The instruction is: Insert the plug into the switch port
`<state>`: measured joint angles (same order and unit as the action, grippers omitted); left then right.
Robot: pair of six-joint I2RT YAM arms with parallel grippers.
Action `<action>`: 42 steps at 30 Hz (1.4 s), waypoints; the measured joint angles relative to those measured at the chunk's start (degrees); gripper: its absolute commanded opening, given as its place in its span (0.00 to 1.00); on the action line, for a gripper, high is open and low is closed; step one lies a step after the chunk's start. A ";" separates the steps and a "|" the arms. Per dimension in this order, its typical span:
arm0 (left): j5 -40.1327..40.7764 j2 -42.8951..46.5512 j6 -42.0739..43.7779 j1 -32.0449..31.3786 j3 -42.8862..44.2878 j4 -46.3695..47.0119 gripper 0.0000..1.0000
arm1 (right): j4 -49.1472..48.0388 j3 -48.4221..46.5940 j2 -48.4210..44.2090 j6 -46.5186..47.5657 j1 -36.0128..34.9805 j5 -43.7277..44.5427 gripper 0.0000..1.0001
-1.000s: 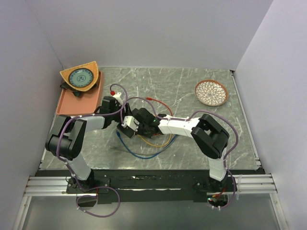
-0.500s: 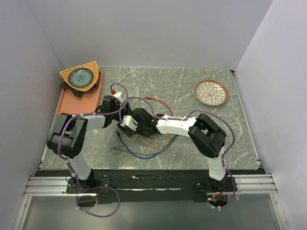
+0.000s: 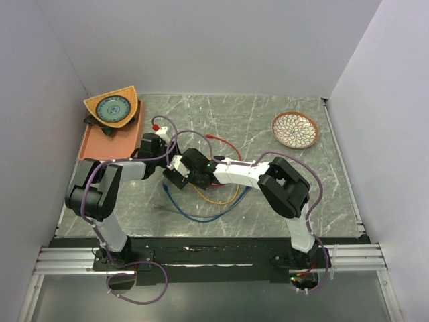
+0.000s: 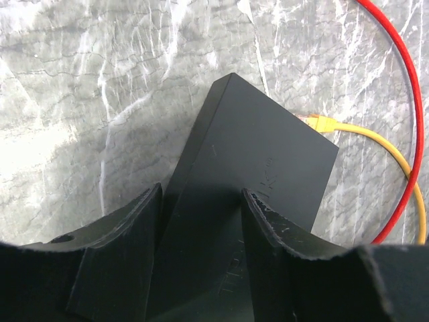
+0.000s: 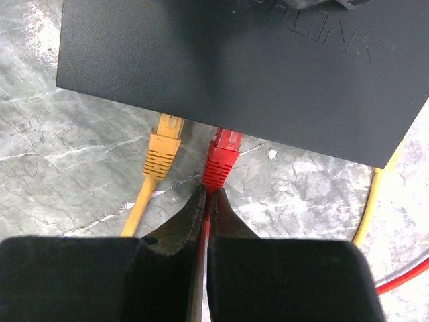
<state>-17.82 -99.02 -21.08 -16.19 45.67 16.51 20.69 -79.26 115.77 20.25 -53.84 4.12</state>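
The black switch box (image 5: 228, 60) lies across the top of the right wrist view, its port side facing my right gripper. A yellow plug (image 5: 164, 144) sits in one port. The red plug (image 5: 222, 155) has its tip at the port beside it; how deep it sits is hidden. My right gripper (image 5: 208, 196) is shut on the red cable just behind the plug. In the left wrist view my left gripper (image 4: 201, 208) is part open at the box (image 4: 261, 154), one finger on each side. In the top view both grippers, left (image 3: 163, 153) and right (image 3: 182, 169), meet left of the table's centre.
An orange tray (image 3: 94, 144) with a wedge-shaped dish (image 3: 112, 107) stands at the far left. A patterned bowl (image 3: 295, 129) is at the far right. Loose blue (image 3: 194, 217), yellow (image 3: 216, 200) and red (image 3: 220, 141) cables loop on the marble around the grippers.
My right arm has moved only slightly, keeping the red plug at the switch box. The left arm has barely moved.
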 measured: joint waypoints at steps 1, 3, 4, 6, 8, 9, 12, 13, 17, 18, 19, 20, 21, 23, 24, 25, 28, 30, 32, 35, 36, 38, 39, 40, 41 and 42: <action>-0.07 0.00 -0.02 0.00 -0.26 0.46 0.47 | 0.44 -0.35 0.15 -0.35 0.04 -0.07 0.00; -0.11 0.00 -0.11 0.04 -0.68 1.33 0.47 | 1.66 -1.42 0.72 -0.79 0.09 -0.04 0.00; -0.13 0.00 -0.15 0.09 -0.90 1.77 0.47 | 2.58 -2.19 1.05 -0.96 0.09 -0.07 0.00; -0.17 0.02 -0.26 0.22 -1.22 2.51 0.48 | 3.98 -3.39 1.68 -1.18 0.11 -0.04 0.00; -0.13 0.04 -0.52 0.33 -1.33 2.64 0.49 | 5.27 -4.55 2.27 -1.36 0.11 -0.04 0.00; -0.11 0.04 -0.66 0.37 -1.33 2.64 0.51 | 5.79 -4.96 2.45 -1.40 0.11 -0.04 0.00; 0.37 0.13 -1.01 0.42 -1.27 2.19 0.54 | 6.05 -5.11 2.54 -1.36 0.11 -0.07 0.00; 0.61 0.15 -1.22 0.42 -1.16 1.73 0.55 | 6.05 -5.11 2.54 -1.36 0.11 -0.09 0.00; 1.88 0.37 -2.99 0.76 -0.55 -0.94 0.58 | 5.92 -5.18 2.56 -1.36 0.09 -0.04 0.00; 2.43 0.66 -3.61 1.03 -0.55 -1.66 0.61 | 5.55 -5.20 2.60 -1.33 0.09 0.07 0.00; 2.73 1.01 -4.15 1.40 -0.55 -2.64 0.62 | 5.31 -5.31 2.71 -1.36 0.09 0.28 0.00; 2.93 1.36 -4.81 1.86 -0.55 -3.41 0.64 | 5.01 -5.53 2.91 -1.33 0.07 0.46 0.00; 3.32 1.73 -5.40 2.32 -0.55 -4.13 0.66 | 4.59 -5.92 3.17 -1.33 0.04 0.66 0.03; 4.35 2.47 -6.43 3.04 -0.55 -5.64 0.68 | 3.65 -6.51 3.54 -1.36 -0.02 1.14 0.10; 4.94 2.89 -6.93 3.37 -0.55 -6.54 0.70 | 2.82 -6.69 3.56 -1.38 -0.04 1.44 0.13; 5.60 3.13 -7.32 3.58 -0.50 -7.23 0.70 | 2.49 -6.71 3.56 -1.38 -0.09 1.55 0.17; 7.56 3.61 -8.70 4.00 0.83 -11.10 0.71 | 0.79 -6.73 3.56 -1.66 -0.20 2.38 0.33; 8.63 3.61 -9.64 4.07 2.12 -14.16 0.73 | -0.70 -6.73 3.41 -2.08 -0.26 3.02 0.46; 9.77 3.61 -10.16 4.13 3.26 -16.79 0.74 | -1.20 -6.73 3.08 -2.40 -0.28 4.00 0.57; 11.76 3.96 -11.15 4.22 4.31 -19.91 0.76 | -1.36 -6.73 2.38 -2.80 -0.28 6.71 0.74; 12.28 4.35 -11.37 4.35 4.39 -20.94 0.77 | -1.33 -6.73 2.14 -2.84 -0.28 7.69 0.77; 13.55 5.62 -11.67 4.59 4.42 -22.93 0.78 | -0.96 -6.73 1.40 -3.08 -0.28 9.51 0.88; 13.90 6.54 -11.76 4.70 4.44 -23.76 0.80 | -0.63 -6.71 0.98 -3.15 -0.28 10.14 0.92; 14.43 7.65 -11.80 4.76 4.50 -24.57 0.81 | -0.39 -6.62 0.28 -3.45 -0.28 10.54 0.96; 14.78 8.98 -11.85 4.85 4.61 -25.16 0.81 | -0.04 -6.51 -0.63 -3.76 -0.28 10.80 0.99; 15.02 10.10 -12.02 4.87 4.76 -25.68 0.82 | 0.33 -6.43 -1.73 -4.04 -0.28 10.82 0.99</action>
<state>-2.81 -88.92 -33.10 -11.31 50.43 -9.17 21.02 -85.69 114.04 16.21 -54.13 14.94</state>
